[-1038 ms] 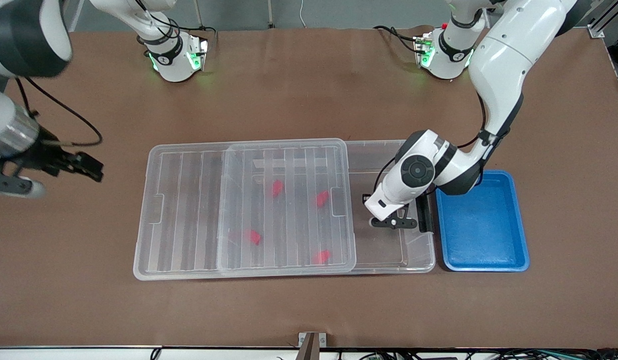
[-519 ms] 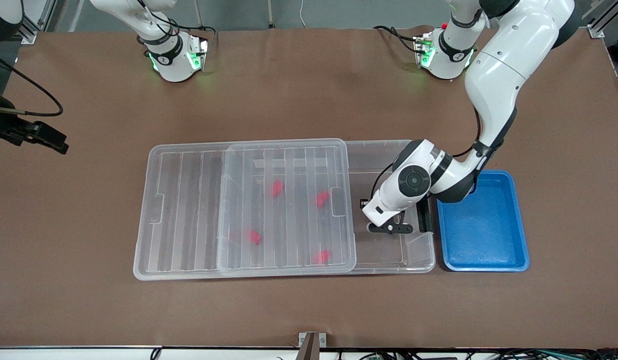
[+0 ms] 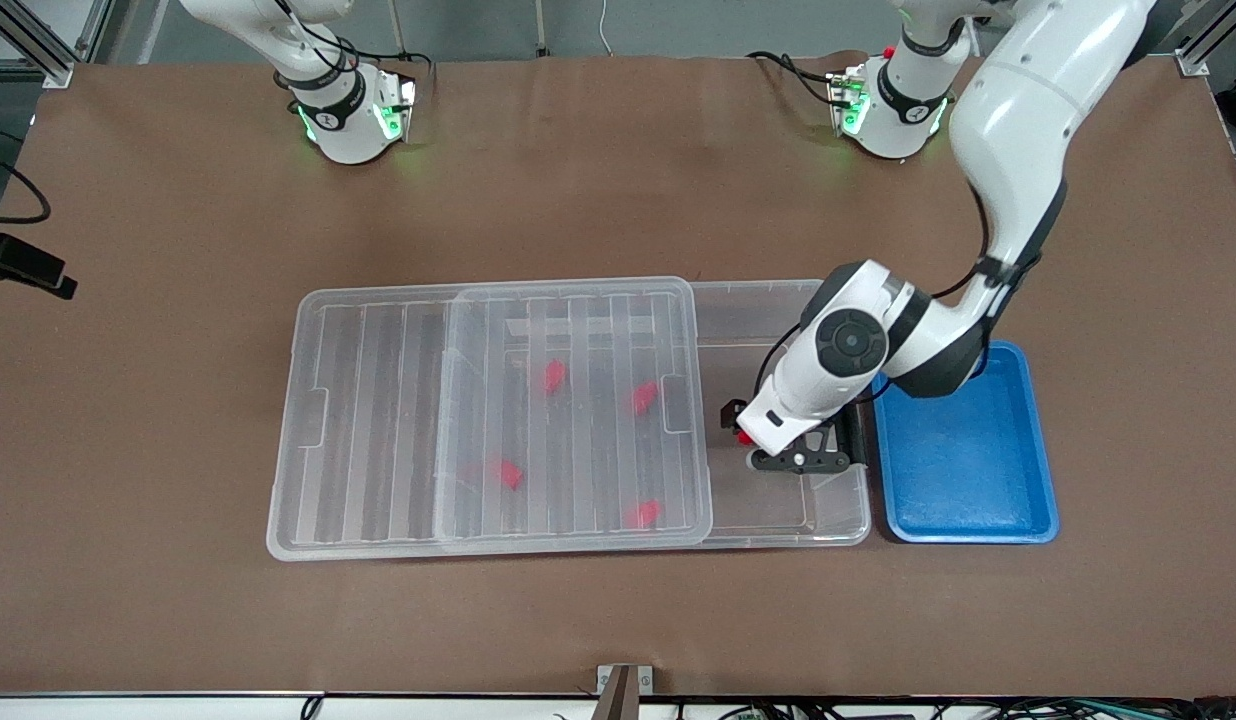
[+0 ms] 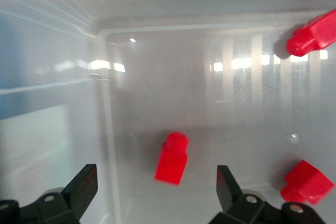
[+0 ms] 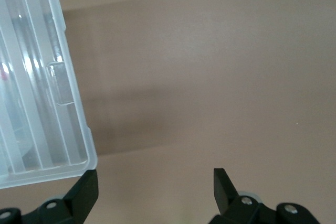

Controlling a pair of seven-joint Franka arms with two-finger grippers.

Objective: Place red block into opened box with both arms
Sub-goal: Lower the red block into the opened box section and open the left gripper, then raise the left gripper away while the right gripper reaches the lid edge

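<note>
The clear box (image 3: pixel 838 532) lies mid-table, its ribbed lid (image 3: pixel 378 420) slid toward the right arm's end so the end by the black handle (image 3: pixel 856 432) is uncovered. My left gripper (image 3: pixel 800 460) hangs over that uncovered part, open. A red block (image 4: pixel 172 158) lies loose on the box floor well below its spread fingers, touching neither; it shows as a red spot (image 3: pixel 743 437) beside the wrist. Several more red blocks (image 3: pixel 555 376) sit in the box under the lid. My right gripper (image 5: pixel 155 178) is open and empty over bare table past the lid's corner (image 5: pixel 73 145).
An empty blue tray (image 3: pixel 968 450) stands against the box at the left arm's end. The right gripper (image 3: pixel 26 268) is at the table's edge at the right arm's end. Brown tabletop surrounds the box.
The left gripper's fingers have gone from shut to open, and the red block now lies free on the box floor. The right arm has drawn back from the lid toward its end of the table.
</note>
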